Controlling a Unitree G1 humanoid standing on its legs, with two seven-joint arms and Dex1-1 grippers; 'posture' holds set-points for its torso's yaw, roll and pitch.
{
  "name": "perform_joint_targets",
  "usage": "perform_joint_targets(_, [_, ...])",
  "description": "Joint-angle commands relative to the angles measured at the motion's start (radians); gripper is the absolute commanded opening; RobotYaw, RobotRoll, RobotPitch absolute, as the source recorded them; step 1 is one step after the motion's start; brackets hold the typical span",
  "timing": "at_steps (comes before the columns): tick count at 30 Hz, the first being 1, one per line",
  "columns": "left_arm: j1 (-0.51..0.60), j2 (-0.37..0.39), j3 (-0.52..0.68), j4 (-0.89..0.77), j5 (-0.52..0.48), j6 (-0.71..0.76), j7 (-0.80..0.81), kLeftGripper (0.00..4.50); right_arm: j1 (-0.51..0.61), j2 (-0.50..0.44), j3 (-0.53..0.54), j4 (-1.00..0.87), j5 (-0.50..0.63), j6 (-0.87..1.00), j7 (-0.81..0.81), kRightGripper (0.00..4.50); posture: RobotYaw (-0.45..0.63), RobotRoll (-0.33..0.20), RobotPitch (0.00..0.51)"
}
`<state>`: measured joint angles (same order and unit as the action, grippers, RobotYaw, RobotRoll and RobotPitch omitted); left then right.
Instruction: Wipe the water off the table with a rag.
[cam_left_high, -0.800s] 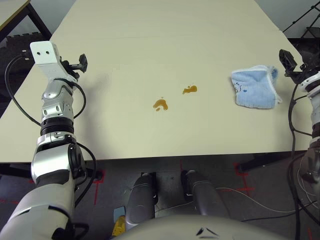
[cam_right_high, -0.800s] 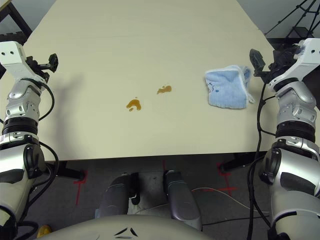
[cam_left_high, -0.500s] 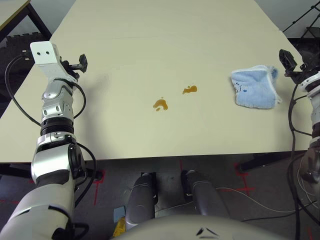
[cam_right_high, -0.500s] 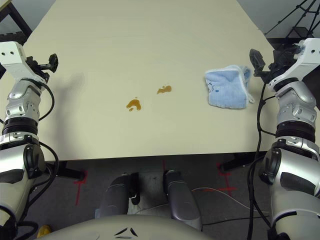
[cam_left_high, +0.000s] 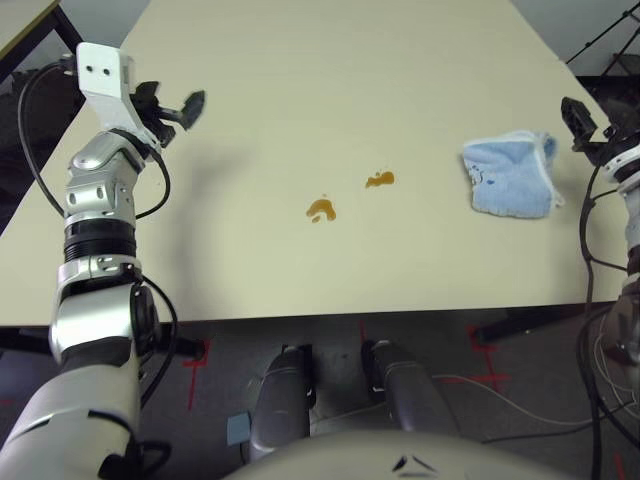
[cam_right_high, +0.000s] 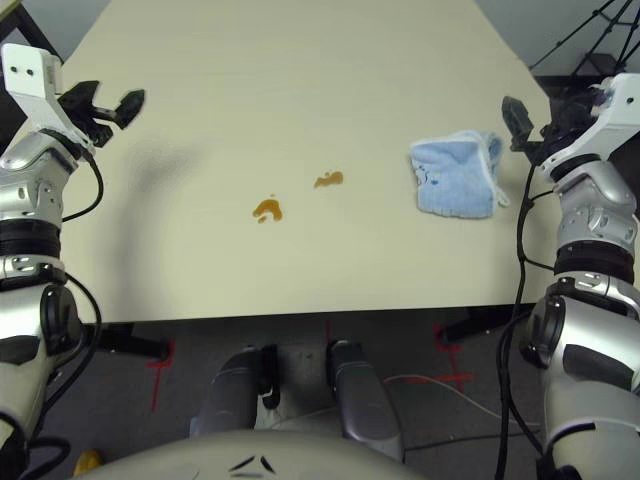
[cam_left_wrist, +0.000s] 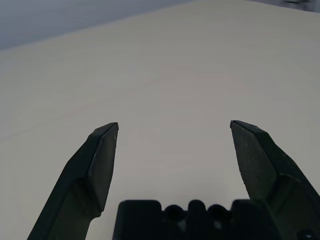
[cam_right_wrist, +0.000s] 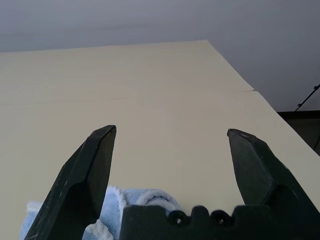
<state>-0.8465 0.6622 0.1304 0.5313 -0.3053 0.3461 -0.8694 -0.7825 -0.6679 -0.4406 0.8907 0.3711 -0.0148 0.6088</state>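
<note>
Closing your spread right hand (cam_right_high: 520, 125) beside the rag (cam_right_high: 455, 177) near the bench (cam_left_high: 330, 80) edge risks nudging it overboard; left hand (cam_left_high: 175, 108) spread, water (cam_left_high: 321, 209) untouched mid-bench.

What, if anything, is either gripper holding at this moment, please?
Nothing: the left gripper and right gripper are both open and empty; the rag lies untouched on the table.

No readable txt, labels, brand names or nos. anywhere. The rag (cam_left_high: 510, 176) has a tiny dark print, too small to make out. Red tape marks (cam_right_high: 160, 362) on the floor under the table (cam_left_high: 330, 80), no lettering on them.
</note>
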Motion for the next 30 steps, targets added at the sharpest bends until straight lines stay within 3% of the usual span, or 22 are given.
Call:
perform_joint_targets(1, [0.02, 0.041, -0.055, -0.061, -0.029, 0.096, -0.151, 4.5, -0.016, -0.018, 0.003, 0.004, -0.003, 0.006, 0.0, 4.45, -0.14, 0.0, 0.16])
perform_joint_targets(5, [0.045, 0.068, -0.109, -0.117, -0.045, 0.128, -0.314, 4.5, -0.019, -0.029, 0.002, 0.003, -0.002, 0.016, 0.004, 4.45, -0.16, 0.0, 0.157])
perform_joint_targets(15, [0.026, 0.038, -0.12, -0.067, -0.034, 0.076, -0.401, 4.5, -0.019, -0.092, 0.025, -0.027, 0.006, 0.219, 0.07, 4.45, -0.19, 0.0, 0.146])
perform_joint_targets(23, [0.026, 0.017, -0.116, -0.048, -0.028, 0.03, -0.394, 4.5, -0.048, -0.178, 0.17, -0.093, -0.023, 0.565, 0.235, 4.45, -0.2, 0.0, 0.147])
perform_joint_targets(30, [0.023, 0.004, -0.119, -0.039, -0.024, 0.018, -0.386, 4.5, -0.175, -0.184, 0.279, 0.038, -0.118, 0.685, 0.239, 4.45, -0.2, 0.0, 0.148])
